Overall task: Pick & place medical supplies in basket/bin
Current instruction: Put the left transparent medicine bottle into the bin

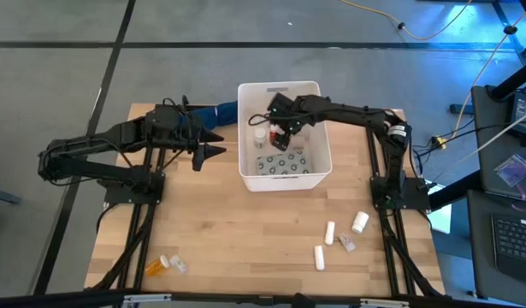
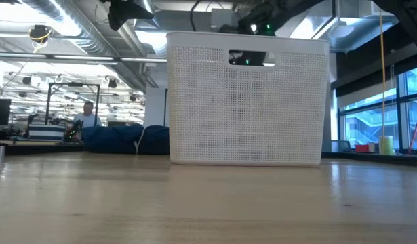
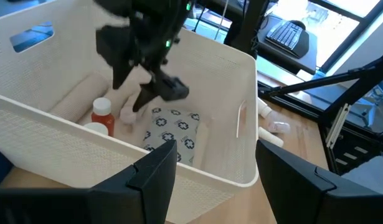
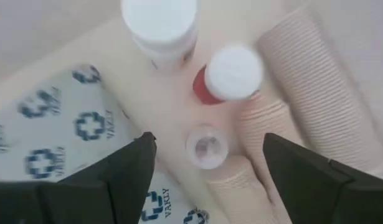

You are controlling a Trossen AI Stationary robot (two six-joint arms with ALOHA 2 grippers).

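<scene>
Several supplies already lie in the white basket [image 1: 284, 171], where my right gripper [image 4: 207, 168] hangs with jaws spread and empty over a small clear vial [image 4: 207, 146] beside the red bottle [image 4: 231, 74]. I judge this a drop-off just made; next I'd lift out and reach for the white tubes [image 1: 329, 232] on the table [image 1: 237, 248]. My left gripper [image 3: 216, 162] waits beside the basket, jaws spread.

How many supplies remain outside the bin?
6: a white bottle, two white tubes, a small item on the right; orange bottle, pale item at the left corner. Some may be hidden.

Both pincers [image 1: 213, 144] [image 1: 278, 137] agape — empty
</scene>
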